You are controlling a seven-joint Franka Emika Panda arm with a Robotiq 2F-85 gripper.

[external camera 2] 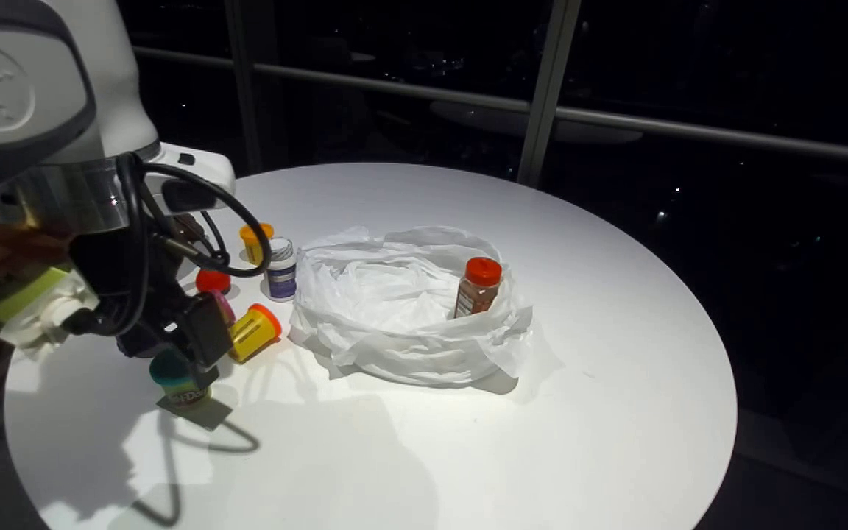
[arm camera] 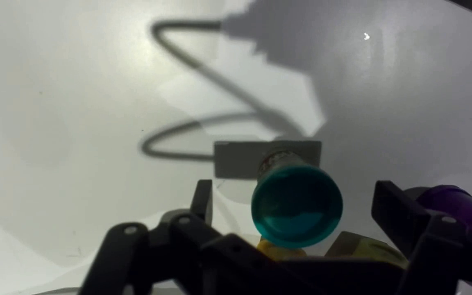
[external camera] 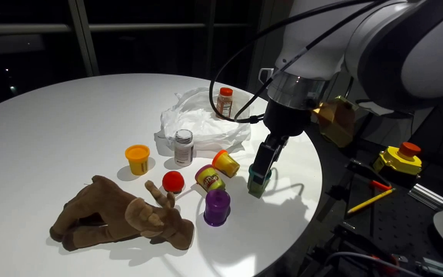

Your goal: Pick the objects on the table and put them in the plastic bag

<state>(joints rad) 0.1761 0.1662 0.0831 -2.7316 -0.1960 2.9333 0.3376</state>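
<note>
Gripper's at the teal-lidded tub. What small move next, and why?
Probably close the gripper on the teal-lidded Play-Doh tub: in the wrist view it sits between the open fingers with a gap on each side, so it isn't held yet.

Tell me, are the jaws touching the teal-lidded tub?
Apart. The wrist view shows strips of table between the tub and the open jaws on both sides.

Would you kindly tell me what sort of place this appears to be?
Probably a robotics lab or workspace, perhaps after dark: I see a robot arm, a yellow box with a red stop-style button, and dark glass panes.
</note>
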